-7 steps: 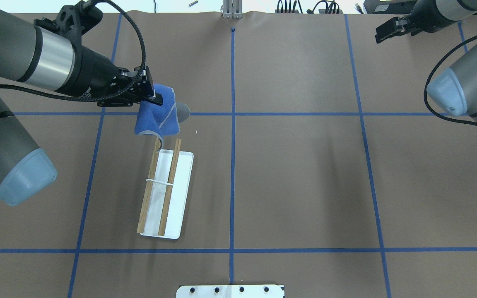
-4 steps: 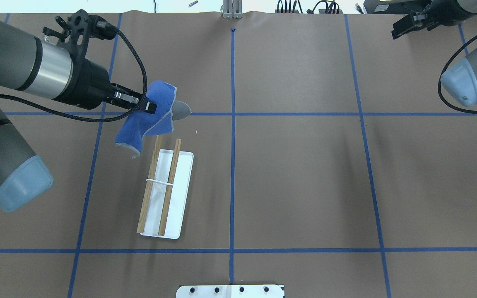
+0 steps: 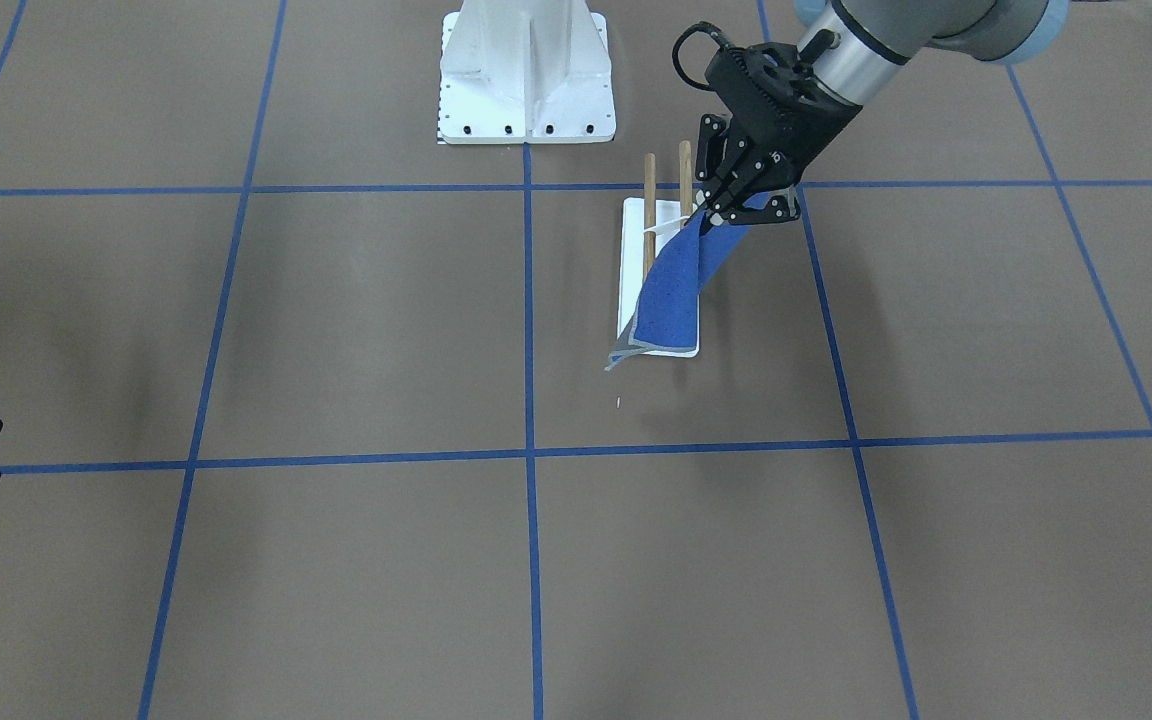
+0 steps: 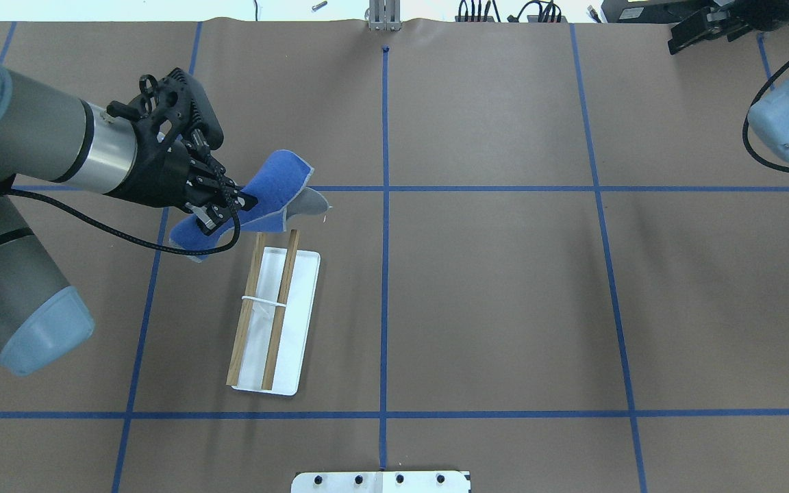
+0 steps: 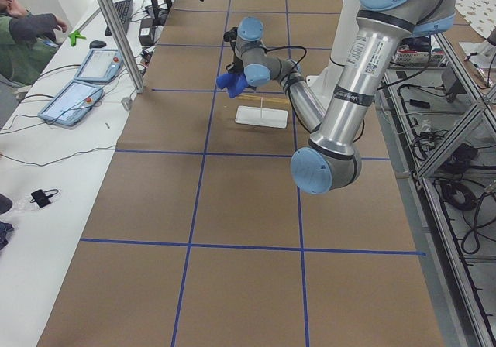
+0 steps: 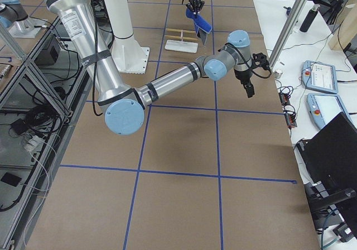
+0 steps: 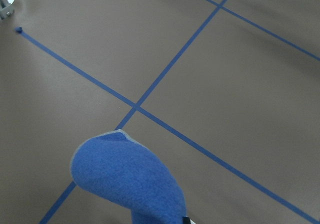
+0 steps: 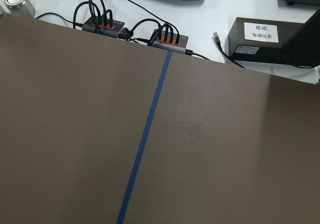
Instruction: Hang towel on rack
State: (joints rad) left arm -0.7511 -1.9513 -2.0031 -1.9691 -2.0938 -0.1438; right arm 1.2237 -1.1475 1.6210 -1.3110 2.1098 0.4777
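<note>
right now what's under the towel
The towel hangs from the left fingers above the table. Around it show brown paper and blue tape; the rack has its dowel tips by the towel's edge. The spot directly beneath is hidden.

Bright, even light leaves only soft, faint shadows on the table, with every view sharp.

- towel: bright blue on top, grey underneath, pale stitched edge
- rack: white base, brown dowels
- bench: brown with blue tape grid
</note>
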